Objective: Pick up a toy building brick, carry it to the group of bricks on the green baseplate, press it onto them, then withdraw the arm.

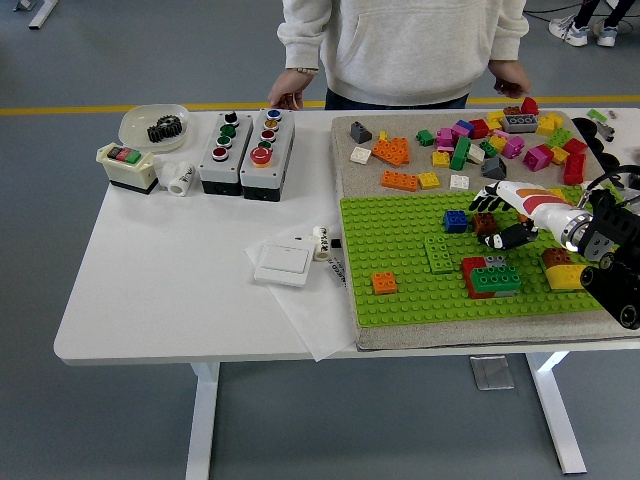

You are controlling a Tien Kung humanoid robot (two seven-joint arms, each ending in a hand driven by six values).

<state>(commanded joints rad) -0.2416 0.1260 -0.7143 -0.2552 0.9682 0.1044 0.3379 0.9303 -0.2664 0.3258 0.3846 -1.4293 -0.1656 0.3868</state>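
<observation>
Stacked red, green and grey brick group (490, 276) sits on the green baseplate (400, 250), just nearer than the fingers (505, 238) and slightly left; its long axis runs left-right. Right hand (515, 215) hovers over the baseplate, fingers curled down by a small brown brick (485, 222) at the fingertips; cannot tell if it is gripped. Loose bricks (460, 140) lie farther back. Left hand not visible.

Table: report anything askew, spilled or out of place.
Little stands out. A white paper sheet lies skewed under the white switch, one corner overhanging the table's near edge. Loose bricks lie scattered on the grey mat.
</observation>
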